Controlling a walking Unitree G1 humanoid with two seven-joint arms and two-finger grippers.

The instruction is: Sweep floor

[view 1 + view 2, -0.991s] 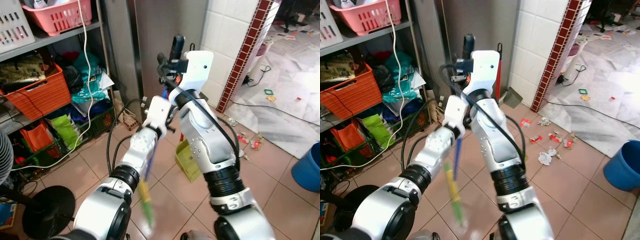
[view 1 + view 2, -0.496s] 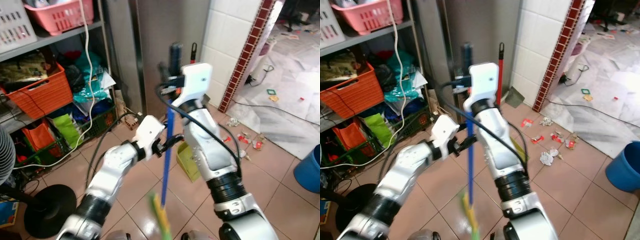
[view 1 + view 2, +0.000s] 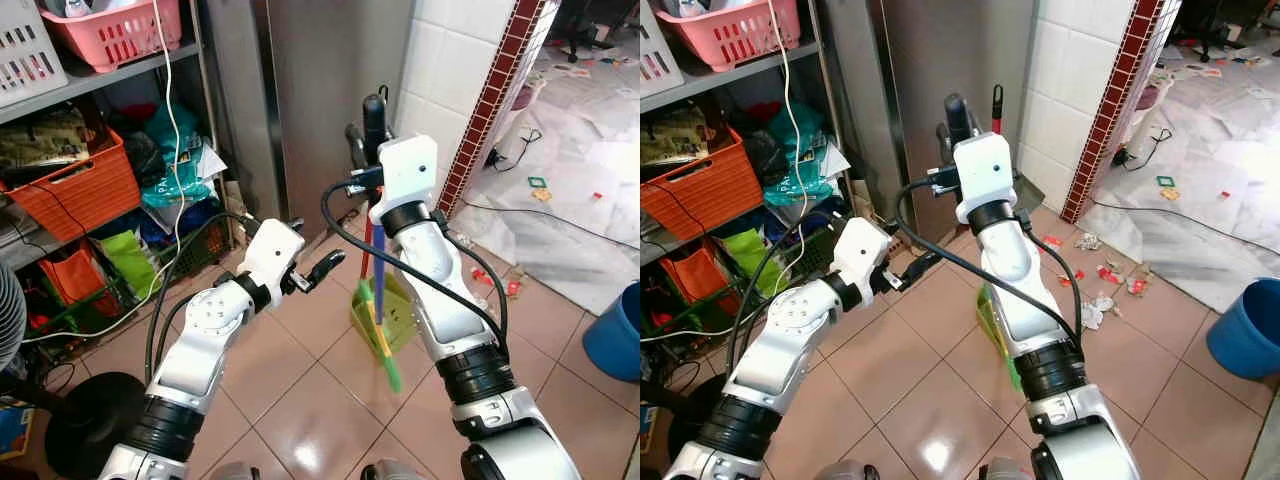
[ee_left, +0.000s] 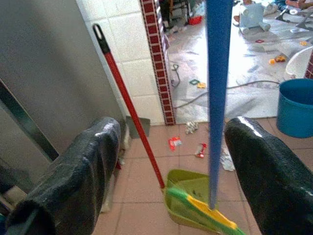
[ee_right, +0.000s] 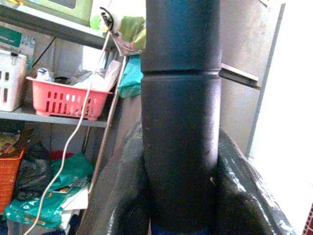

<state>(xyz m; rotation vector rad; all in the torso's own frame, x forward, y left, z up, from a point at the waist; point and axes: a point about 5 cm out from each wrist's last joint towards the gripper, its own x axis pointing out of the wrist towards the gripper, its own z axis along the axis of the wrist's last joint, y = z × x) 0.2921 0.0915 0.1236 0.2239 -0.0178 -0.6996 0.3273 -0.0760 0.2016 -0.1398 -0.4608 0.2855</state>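
Gripping one broom [image 3: 378, 290], right tool [image 5: 181, 161] pinching; left tool [image 4: 166, 166] spread, one dustpan [image 4: 188, 198].

A cluttered household utility corner with a glossy terracotta tiled floor [image 3: 300, 400]. A metal shelving rack [image 3: 190, 60] holds a pink plastic basket [image 3: 115, 30] and an orange plastic crate [image 3: 75, 195]. White wall tiles [image 3: 445, 70] have a red brick-pattern trim [image 3: 495, 100].

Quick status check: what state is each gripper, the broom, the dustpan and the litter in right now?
Right gripper: shut on the broom's black grip.
Left gripper: open, holding nothing.
Broom: upright, head on the floor by the dustpan.
Dustpan: on the tiles, red handle standing upright.
Litter: scattered, unswept.
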